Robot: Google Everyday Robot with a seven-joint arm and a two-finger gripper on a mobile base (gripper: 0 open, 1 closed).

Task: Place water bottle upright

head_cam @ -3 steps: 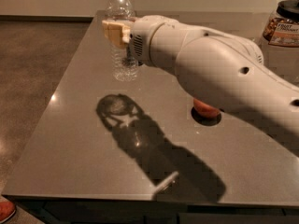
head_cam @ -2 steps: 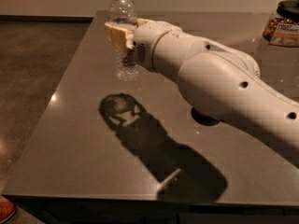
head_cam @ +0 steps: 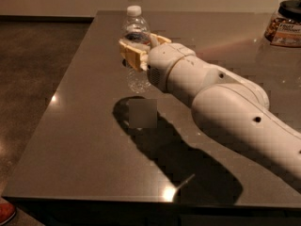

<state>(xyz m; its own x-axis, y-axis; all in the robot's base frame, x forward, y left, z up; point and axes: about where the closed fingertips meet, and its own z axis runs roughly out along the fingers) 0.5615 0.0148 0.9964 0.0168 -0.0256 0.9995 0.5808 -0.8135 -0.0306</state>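
The water bottle (head_cam: 135,36), clear ribbed plastic with a white cap, stands upright over the far left part of the dark table (head_cam: 84,140). My gripper (head_cam: 141,48) comes in from the right and is shut on the bottle's middle, with one tan finger (head_cam: 130,54) on each side. The bottle's lower half (head_cam: 138,79) shows below the fingers. Its base is at or just above the tabletop; I cannot tell whether they touch. The label band is hidden by the gripper.
My white arm (head_cam: 225,107) crosses the table's right half and casts a dark shadow (head_cam: 188,164) toward the front edge. A jar with a dark lid (head_cam: 283,25) stands at the far right. The table's left edge (head_cam: 51,107) drops to the floor.
The gripper and the bottle have moved together to the right and nearer or lower over the table. The arm now hides the orange object seen beneath it before.
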